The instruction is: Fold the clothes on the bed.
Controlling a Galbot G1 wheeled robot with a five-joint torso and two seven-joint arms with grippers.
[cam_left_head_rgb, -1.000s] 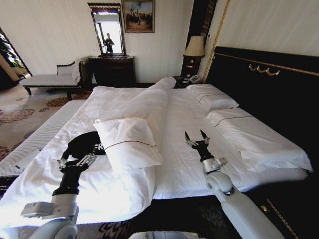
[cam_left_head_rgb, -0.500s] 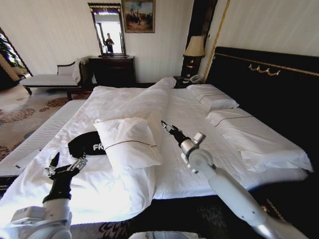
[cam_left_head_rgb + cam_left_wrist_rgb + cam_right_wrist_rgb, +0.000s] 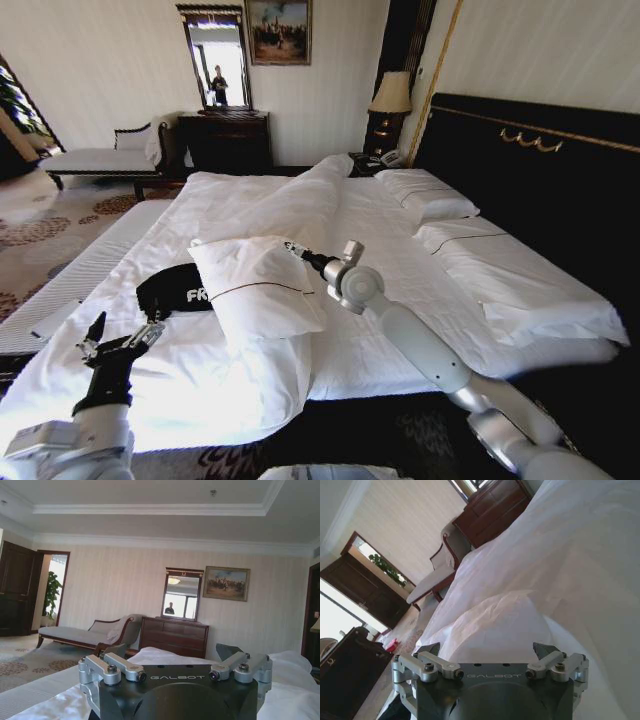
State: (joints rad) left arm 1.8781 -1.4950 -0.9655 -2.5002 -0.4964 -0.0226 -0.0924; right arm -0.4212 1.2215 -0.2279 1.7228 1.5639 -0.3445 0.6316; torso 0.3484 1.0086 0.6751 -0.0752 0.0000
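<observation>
right gripper (image 3: 292,247): i have it reaching across the bed, tips at the upper edge of the loose white pillow (image 3: 258,285). fingers spread wide in the right wrist view, nothing between them (image 3: 487,652); the pillow's white fabric lies just ahead. contact w/ the pillow: can't confirm, looks touching or just short.

left gripper (image 3: 118,338): low near the foot-side edge of the bed, over the duvet, fingers also spread wide, empty. left wrist view looks level across the room, gripper (image 3: 170,655) w/ nothing in it.

task item: black t-shirt (image 3: 175,290), white lettering partly showing, lies bunched on the duvet between the left gripper and the pillow. its right side is tucked under or behind the pillow's edge; can't tell which. neither gripper touches it.

bed (image 3: 380,330): white duvet rumpled along the middle, two more pillows (image 3: 425,195) at the headboard, well apart from the work.

step in hand, my judgement: clearing the pillow off the shirt, prior to any fold. folding itself not started; shirt not yet spread flat.

next move calls for: closing on the pillow's edge or corner only, not on the duvet beneath, and shifting it away from the shirt w/o dragging the shirt along. left arm needs clear room to reach the shirt afterwards.
</observation>
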